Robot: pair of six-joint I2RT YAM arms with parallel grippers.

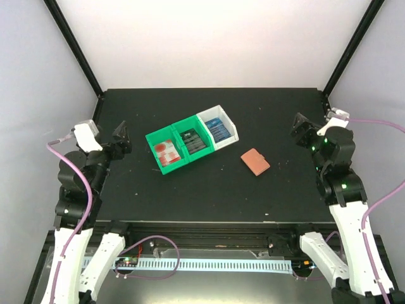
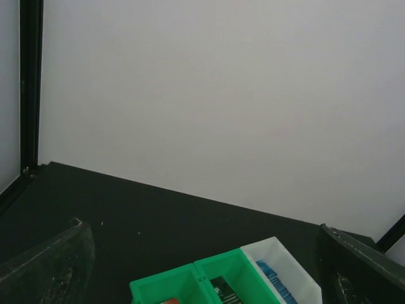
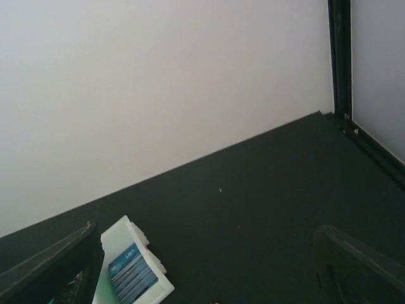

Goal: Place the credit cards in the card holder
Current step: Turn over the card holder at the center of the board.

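The credit cards lie in a row of three bins: white cards with red marks [image 1: 166,151] in the left green bin [image 1: 154,137], dark cards [image 1: 193,140] in the middle green bin, blue cards [image 1: 216,128] in the white bin [image 1: 233,128]. The blue cards also show in the right wrist view [image 3: 130,273]. The card holder [image 1: 255,161], salmon-brown and closed, lies flat on the table to the right of the bins. My left gripper [image 1: 122,139] is open and empty, left of the bins. My right gripper [image 1: 302,132] is open and empty, right of the card holder.
The black table [image 1: 209,196] is enclosed by white walls and black frame posts [image 1: 73,44] at the back corners. In the left wrist view the green bins [image 2: 190,285] and the white bin [image 2: 285,269] sit low between my fingers.
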